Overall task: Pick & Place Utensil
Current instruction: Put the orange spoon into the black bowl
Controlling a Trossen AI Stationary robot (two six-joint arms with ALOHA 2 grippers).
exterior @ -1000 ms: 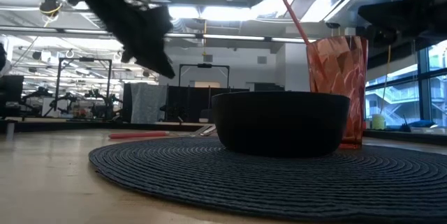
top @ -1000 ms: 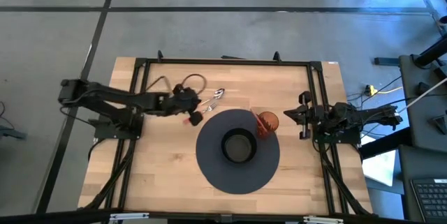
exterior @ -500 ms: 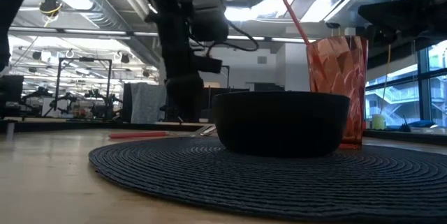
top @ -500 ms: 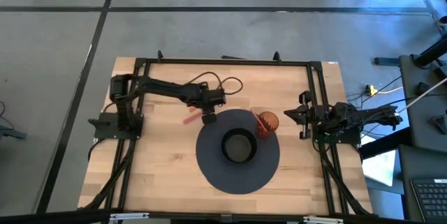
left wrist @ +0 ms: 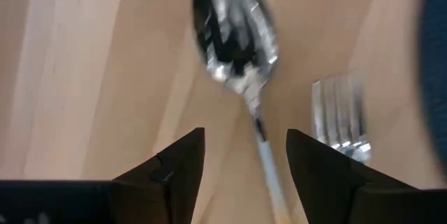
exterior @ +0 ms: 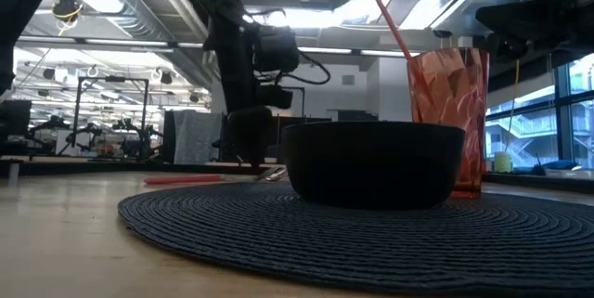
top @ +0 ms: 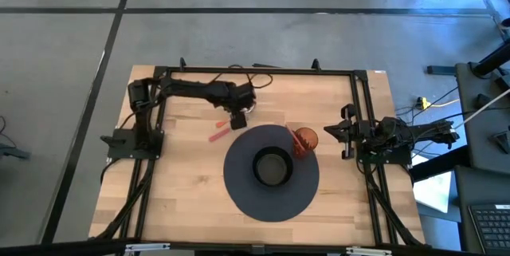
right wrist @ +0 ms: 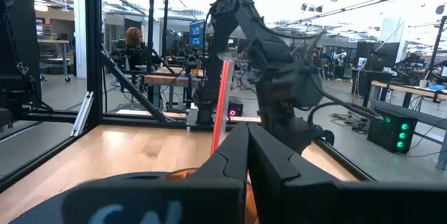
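Note:
A silver spoon point(left wrist: 236, 39) lies flat on the wooden table, and a silver fork point(left wrist: 341, 123) lies beside it. My left gripper point(left wrist: 244, 139) hangs just above them, pointing down. It is open, one finger on each side of the spoon's handle point(left wrist: 264, 144), touching nothing. In the high view my left gripper point(top: 239, 117) partly covers both utensils, just beyond the far left rim of the dark round mat point(top: 239, 188). My right gripper point(right wrist: 248, 144) is shut at the table's right edge, nothing in it.
A black bowl point(top: 272, 168) sits in the middle of the mat, and an orange cup point(top: 305, 139) with a red straw point(exterior: 392, 21) stands at its far right. A red-handled utensil point(top: 218, 135) lies on the wood left of the mat. Black frame rails point(top: 255, 71) border the table.
My left gripper has swung from the table's left side toward the right and the far edge. It has come down from well above the table to just over the spoon and fork. The utensils, bowl and cup have stayed where they were.

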